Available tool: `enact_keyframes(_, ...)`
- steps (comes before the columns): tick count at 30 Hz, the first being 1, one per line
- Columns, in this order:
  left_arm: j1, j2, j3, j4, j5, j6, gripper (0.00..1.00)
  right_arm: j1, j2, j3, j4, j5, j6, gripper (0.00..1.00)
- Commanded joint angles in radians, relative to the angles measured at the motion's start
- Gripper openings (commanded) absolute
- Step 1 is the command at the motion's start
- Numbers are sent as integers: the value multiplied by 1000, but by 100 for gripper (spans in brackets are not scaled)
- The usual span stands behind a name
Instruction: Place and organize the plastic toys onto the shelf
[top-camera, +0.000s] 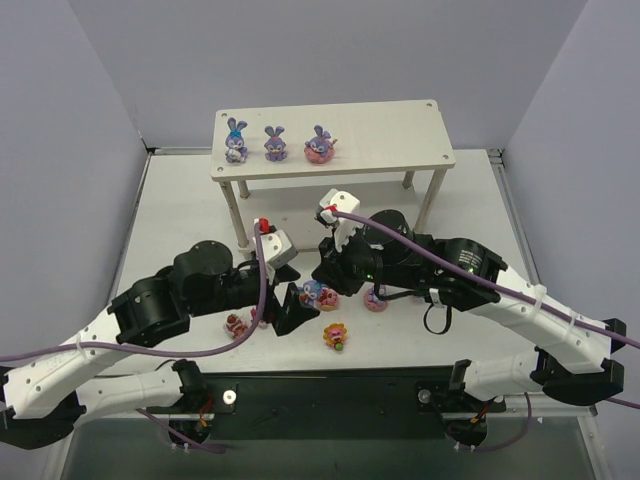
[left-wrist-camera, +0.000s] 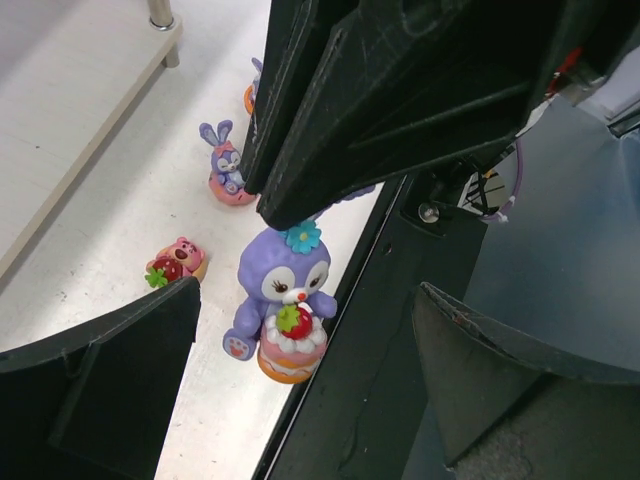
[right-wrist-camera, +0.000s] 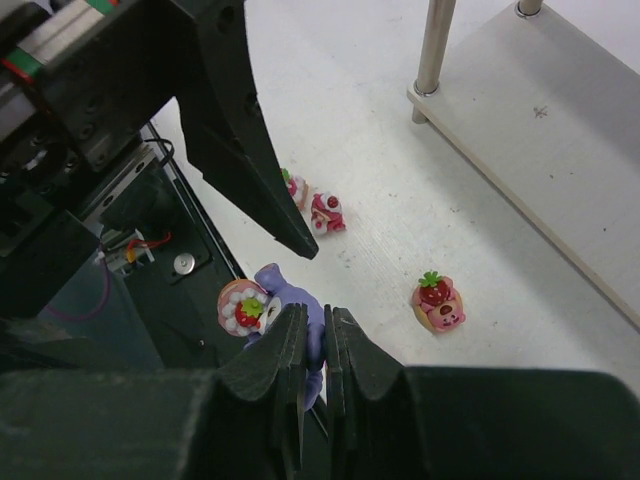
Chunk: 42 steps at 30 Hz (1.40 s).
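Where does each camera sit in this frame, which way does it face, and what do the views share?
Top external: above and behind the bases, looking down on shelf and table; both arms show.
Left wrist: high over the table, looking through the open left gripper at the cake bunny; right gripper above it.
Right wrist: looks down past the right gripper, shut on that bunny.
Shared: both wrist views show the bunny.

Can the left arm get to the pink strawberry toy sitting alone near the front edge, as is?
Probably yes. The left gripper is open and the strawberry toy lies well below it, nothing between. Tight though: the right gripper, shut on the cake bunny, hangs close by.
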Motion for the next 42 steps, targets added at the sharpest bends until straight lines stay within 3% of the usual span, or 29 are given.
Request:
enact_keyframes(1,6,32,64,69,36,39,97,-5,-40,45,2,-26,-21,0)
enact_keyframes(9,91,87,77,98,204,3,97,-5,-64,48,-14,-70,-43,0)
enact_keyframes(17,101,124,76,144,255,2,84,-5,-61,55,-27,-55,-38,0)
enact_keyframes(23,101,126,59,165,291,-1,61,-5,-74,50,-28,-44,-38,0)
enact_keyframes(31,101,133,70,168,301,0,8,-5,-89,44,-31,-18,-23,0)
enact_keyframes(33,99,133,74,165,291,2,0,-6,-89,45,-31,-1,-18,0)
enact_keyframes(35,99,135,79,165,275,2,0,-6,-91,47,-27,10,-12,1)
enact_keyframes(36,101,136,82,167,274,2,0,-5,-94,47,-25,29,-4,8)
enact_keyframes(37,101,138,84,170,268,-1,0,-5,-94,48,-24,33,-1,26)
enact_keyframes(40,101,146,96,179,226,-10,0,-6,-106,62,-18,128,29,52)
enact_keyframes(42,101,156,100,193,177,-17,0,-5,-121,73,-16,172,40,61)
